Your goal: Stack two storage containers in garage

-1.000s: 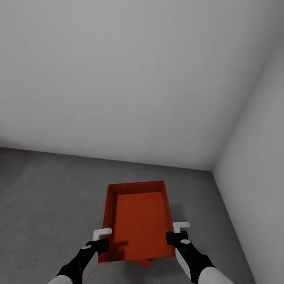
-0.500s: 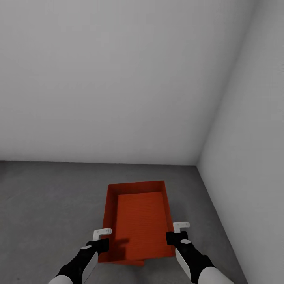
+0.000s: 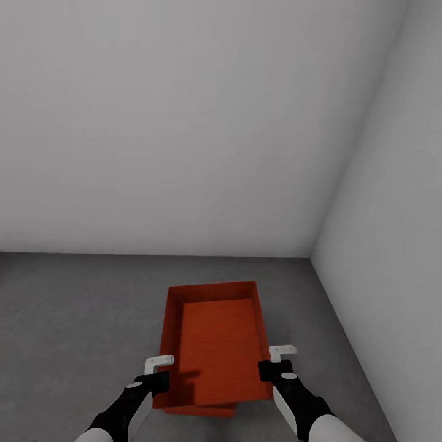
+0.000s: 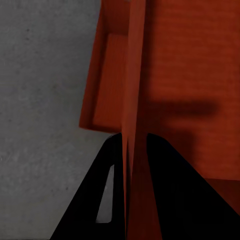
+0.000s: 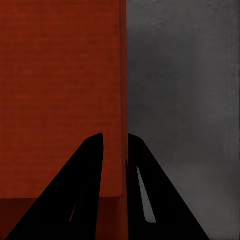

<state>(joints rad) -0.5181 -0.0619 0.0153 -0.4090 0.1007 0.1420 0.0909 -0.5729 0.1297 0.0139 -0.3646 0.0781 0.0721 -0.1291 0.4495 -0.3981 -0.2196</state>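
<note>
- A storage container (image 3: pixel 215 344), an orange-red, shallow, open-top bin with a finely ribbed bottom, is carried level in front of the robot above the floor (image 3: pixel 73 307) of the garage.
- A second orange-red edge (image 3: pixel 202 410) peeks out below its near rim, and the left wrist view catches more of it (image 4: pixel 102 85) (likely the other container; whether the two touch cannot be told).
- The left hand (image 3: pixel 161 376) is clenched on the container's left wall, one finger on each side of it; the right hand (image 3: pixel 270 367) pinches the right wall the same way.
- Risk, as a judgement: both grips are thin rim pinches near the bin's close end, so an uneven lowering could tilt it or let it slip, landing it askew instead of stacked.
- Beyond, plain grey-white walls (image 3: pixel 184 123) meet in a corner.
</note>
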